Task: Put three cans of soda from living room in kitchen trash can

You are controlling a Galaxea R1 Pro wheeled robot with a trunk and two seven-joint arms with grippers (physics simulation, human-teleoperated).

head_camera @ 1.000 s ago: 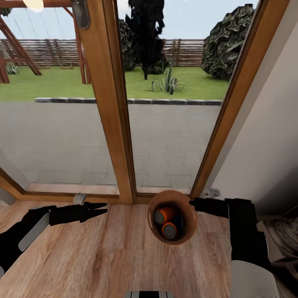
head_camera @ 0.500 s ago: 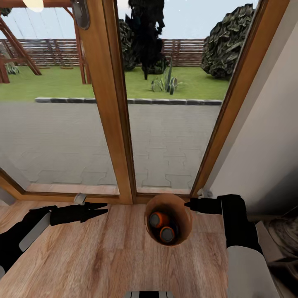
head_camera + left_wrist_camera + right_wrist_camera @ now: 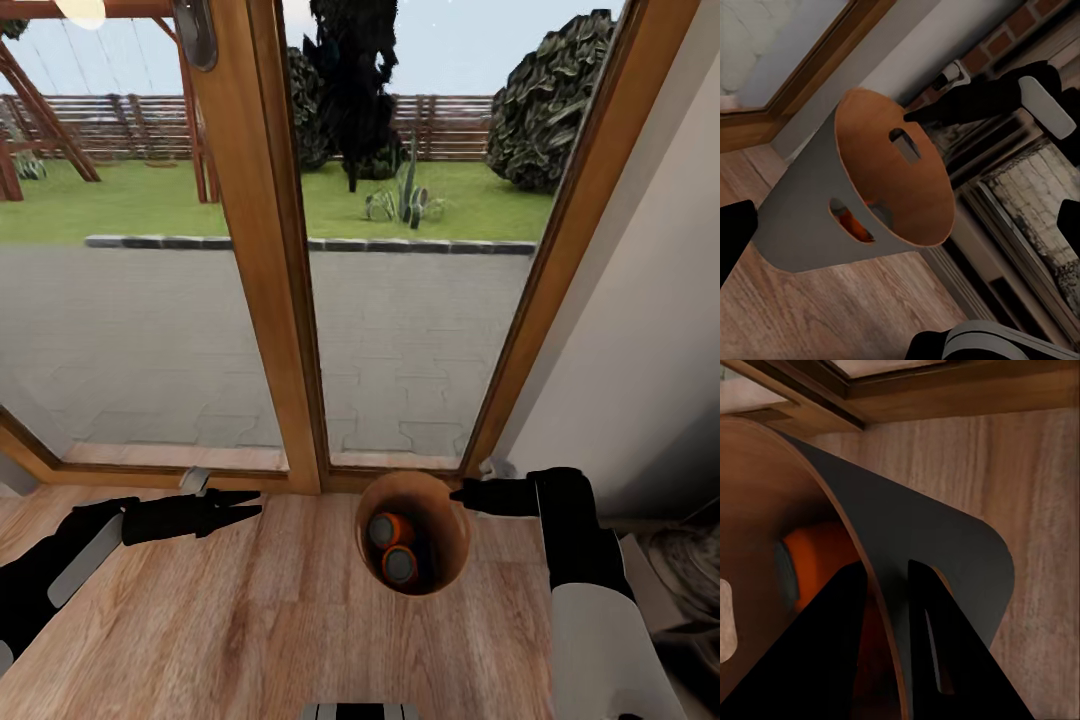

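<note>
The trash can (image 3: 445, 560), grey outside and wood-toned inside, is held above the light wood floor (image 3: 250, 620), just in front of the bottom rail of the wood-framed glass doors (image 3: 265, 300). Two orange soda cans (image 3: 390, 545) lie inside it, silver tops facing up; dark shadow beside them hides whether a third can is present. From the left wrist view the bin (image 3: 810, 217) appears tilted, with a slot handle cut in each side near the rim and orange showing through the nearer slot.

The right gripper (image 3: 462, 493) pinches the bin's rim on the side toward the white wall (image 3: 640, 330); the right wrist view shows one finger (image 3: 825, 652) inside the wall and the other outside. The left gripper (image 3: 250, 503) hangs over the floor, well apart from the bin, its fingers spread wide and holding nothing.
</note>
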